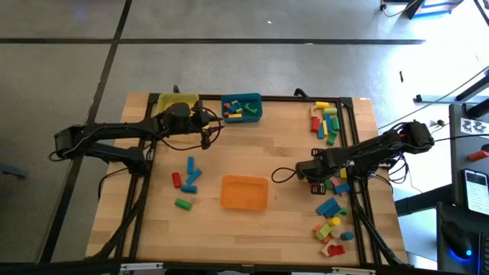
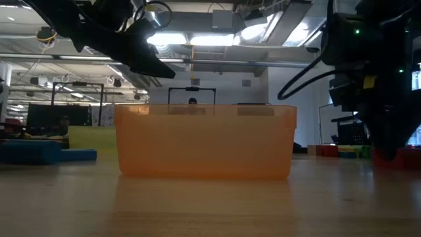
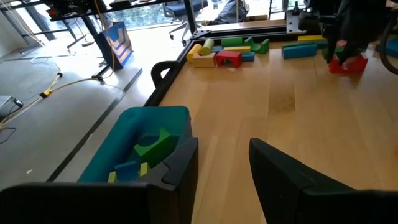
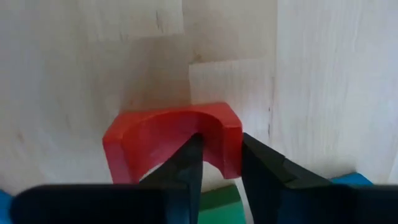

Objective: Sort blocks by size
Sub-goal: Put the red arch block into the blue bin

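Observation:
The blocks are small coloured wooden pieces that lie loose on the table. My right gripper [image 1: 319, 179] points down over a red arch block [image 4: 168, 140] near the table's right side, with its fingers closed on one leg of it. The left wrist view shows this red arch block [image 3: 348, 63] resting on the tabletop under that gripper. A green block [image 4: 221, 204] lies close beside it. My left gripper [image 3: 224, 168] hangs open and empty above the table, next to the teal bin [image 3: 127, 146] at the far edge. My right gripper pinches one leg of the red arch [image 4: 229, 132]. One finger [image 4: 189, 158] stands in the arch's hollow and the other [image 4: 261, 165] on the leg's outer side. The fingers come from above, pointing down. The block rests on the table.
An orange bin [image 1: 244, 192] stands mid-table. The teal bin [image 1: 241, 108], holding blocks, and a yellow bin [image 1: 177, 101] sit at the far edge. Loose blocks lie at the left [image 1: 188, 178], far right [image 1: 325, 121] and near right [image 1: 332, 225].

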`<act>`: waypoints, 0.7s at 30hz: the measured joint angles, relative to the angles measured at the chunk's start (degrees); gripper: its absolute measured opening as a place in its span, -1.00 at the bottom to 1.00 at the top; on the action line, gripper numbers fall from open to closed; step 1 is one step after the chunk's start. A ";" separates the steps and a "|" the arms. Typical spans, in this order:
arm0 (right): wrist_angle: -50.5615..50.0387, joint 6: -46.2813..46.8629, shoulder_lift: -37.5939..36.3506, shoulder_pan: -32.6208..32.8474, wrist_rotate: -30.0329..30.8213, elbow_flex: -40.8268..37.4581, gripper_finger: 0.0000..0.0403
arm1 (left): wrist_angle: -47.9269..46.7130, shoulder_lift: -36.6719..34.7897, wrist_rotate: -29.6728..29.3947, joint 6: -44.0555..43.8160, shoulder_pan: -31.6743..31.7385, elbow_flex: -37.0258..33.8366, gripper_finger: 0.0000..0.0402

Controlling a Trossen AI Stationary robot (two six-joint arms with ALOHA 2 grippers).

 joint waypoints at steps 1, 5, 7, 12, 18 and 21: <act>0.31 -0.27 0.00 0.00 -0.05 0.04 -0.59 | 0.00 0.00 0.02 0.00 0.00 0.00 -0.37; 0.19 -0.49 -0.06 -0.04 -0.23 0.05 -0.70 | -0.08 0.00 0.00 0.01 0.00 0.00 -0.37; -0.02 -0.48 -0.12 -0.03 -0.25 0.16 -0.72 | -0.13 0.00 0.00 0.00 0.00 0.00 -0.37; -0.22 -0.47 0.02 -0.02 -0.45 1.91 -0.74 | -0.17 0.00 0.00 0.02 0.00 0.00 -0.37; -0.11 -0.47 0.13 -0.02 0.25 5.53 -0.75 | -0.20 0.00 0.00 0.96 0.01 0.00 -0.37; -0.11 -0.47 0.13 -0.02 0.61 6.88 -0.75 | -0.26 0.00 0.00 0.98 0.00 0.00 -0.37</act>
